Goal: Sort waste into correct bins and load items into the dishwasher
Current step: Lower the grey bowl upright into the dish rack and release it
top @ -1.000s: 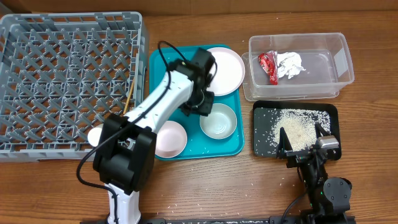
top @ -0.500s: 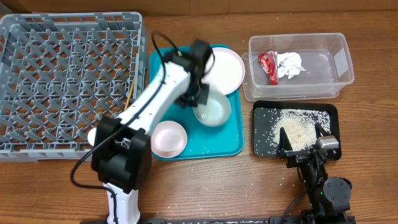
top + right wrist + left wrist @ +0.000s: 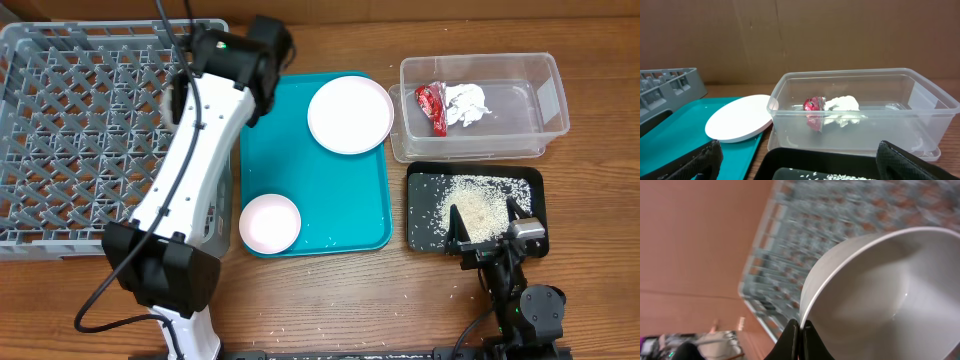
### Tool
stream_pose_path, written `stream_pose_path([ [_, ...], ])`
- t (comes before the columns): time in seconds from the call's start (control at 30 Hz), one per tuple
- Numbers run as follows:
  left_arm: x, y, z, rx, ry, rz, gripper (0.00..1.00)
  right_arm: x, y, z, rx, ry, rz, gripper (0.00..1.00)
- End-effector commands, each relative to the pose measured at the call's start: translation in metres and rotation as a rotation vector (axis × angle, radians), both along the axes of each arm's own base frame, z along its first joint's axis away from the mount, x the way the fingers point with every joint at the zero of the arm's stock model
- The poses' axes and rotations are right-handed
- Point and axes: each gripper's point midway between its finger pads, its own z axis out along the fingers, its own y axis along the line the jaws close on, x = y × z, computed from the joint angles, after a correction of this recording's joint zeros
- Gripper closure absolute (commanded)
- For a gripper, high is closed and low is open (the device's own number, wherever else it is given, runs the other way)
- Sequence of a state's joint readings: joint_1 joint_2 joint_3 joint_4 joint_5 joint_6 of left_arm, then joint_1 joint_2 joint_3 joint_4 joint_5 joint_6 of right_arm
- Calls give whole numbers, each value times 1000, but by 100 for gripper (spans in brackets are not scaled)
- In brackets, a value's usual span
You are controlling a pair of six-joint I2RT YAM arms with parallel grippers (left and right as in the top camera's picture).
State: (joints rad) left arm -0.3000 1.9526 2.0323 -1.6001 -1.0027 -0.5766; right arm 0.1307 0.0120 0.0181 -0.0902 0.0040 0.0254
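While left tool point(image 3: 801, 336) pinches smooth round bowl point(image 3: 875, 295) | grey lattice rack point(image 3: 90, 130)

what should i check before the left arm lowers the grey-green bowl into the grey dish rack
1. left gripper shut on the rim of the round grey-green bowl: ok
2. bowl inside free of leftovers: ok
3. large grey lattice plastic dish rack lies behind the bowl in the left wrist view: ok
4. exact landing cell in the rack: cannot tell, the arm hides it overhead
5. right gripper open, over the flat black rectangular tray, away from the rack: ok
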Motion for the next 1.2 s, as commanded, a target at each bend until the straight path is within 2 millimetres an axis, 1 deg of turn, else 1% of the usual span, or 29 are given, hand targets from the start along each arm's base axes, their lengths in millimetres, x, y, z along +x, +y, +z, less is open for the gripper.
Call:
stream_pose_path([
  [0.0, 4, 43, 19, 211, -116, 114, 96, 0, -1, -1, 1, -5, -5, 0],
  [0.13, 6, 64, 2, 208, -121, 171, 96, 0, -1, -1, 1, -5, -5, 0],
  [0.23, 13, 72, -9, 209, -135, 182, 96, 0, -1, -1, 1, -5, -5, 0],
  [0.4, 40, 68, -23, 205, -153, 124, 96, 0, -1, -1, 1, -5, -5, 0],
  [0.47, 47, 67, -27, 216, -129, 99, 96, 0, -1, -1, 1, -5, -5, 0],
  [0.57, 48, 67, -34, 222, -97, 91, 96, 0, -1, -1, 1, -5, -5, 0],
  [0.63, 49, 66, -43, 215, -67, 84, 96, 0, -1, -1, 1, -5, -5, 0],
  [0.8, 56, 51, -79, 144, 14, 42, 96, 0, -1, -1, 1, -5, -5, 0],
  [0.9, 57, 47, -95, 162, 68, 31, 96, 0, -1, -1, 1, -5, -5, 0],
  [0.93, 56, 47, -107, 171, 110, 28, 96, 0, -1, -1, 1, -5, -5, 0],
  [1.0, 55, 47, -117, 179, 147, 25, 96, 0, -1, -1, 1, -5, -5, 0],
  [1.07, 53, 46, -119, 192, 175, 19, 96, 0, -1, -1, 1, -5, -5, 0],
  [1.17, 51, 44, -111, 245, 185, 9, 96, 0, -1, -1, 1, -5, -5, 0],
])
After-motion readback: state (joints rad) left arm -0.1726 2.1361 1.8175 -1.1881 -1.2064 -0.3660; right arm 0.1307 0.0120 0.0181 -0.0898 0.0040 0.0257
